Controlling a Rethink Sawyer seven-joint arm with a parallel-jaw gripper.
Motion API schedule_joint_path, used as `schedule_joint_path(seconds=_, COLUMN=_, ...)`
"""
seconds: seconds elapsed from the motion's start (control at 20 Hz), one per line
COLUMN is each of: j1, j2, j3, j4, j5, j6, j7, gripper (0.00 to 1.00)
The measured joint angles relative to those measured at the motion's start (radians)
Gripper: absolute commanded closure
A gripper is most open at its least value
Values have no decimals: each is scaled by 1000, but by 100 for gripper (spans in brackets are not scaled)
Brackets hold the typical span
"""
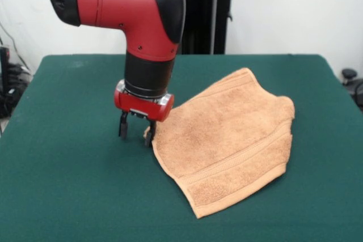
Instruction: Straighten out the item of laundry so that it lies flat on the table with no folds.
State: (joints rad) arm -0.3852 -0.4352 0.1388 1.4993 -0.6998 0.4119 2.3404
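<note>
1. A white wall (pixel 283 9) runs behind the worktop's far edge and fills the background.
2. A tangle of dark cables and equipment (pixel 10 86) sits beyond the worktop's left edge, near its far left corner; what the pieces are cannot be told.
3. A small black object (pixel 353 83), rounded on top, shows past the right edge near the far right corner, cut off by the frame.

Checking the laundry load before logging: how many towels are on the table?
1: the tan towel lies right of centre on the green table, its left corner at the end effector.
</note>
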Motion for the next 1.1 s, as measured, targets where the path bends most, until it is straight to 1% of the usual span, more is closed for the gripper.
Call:
schedule_joint_path(seconds=0.6, j1=22, j2=1, j3=-11, j4=-2, j5=6, j6=0, j7=0, gripper=0)
schedule_joint_path(seconds=1.1, j1=33, j2=5, j3=-11, j4=-2, j5=47, j6=0, j7=0, gripper=0)
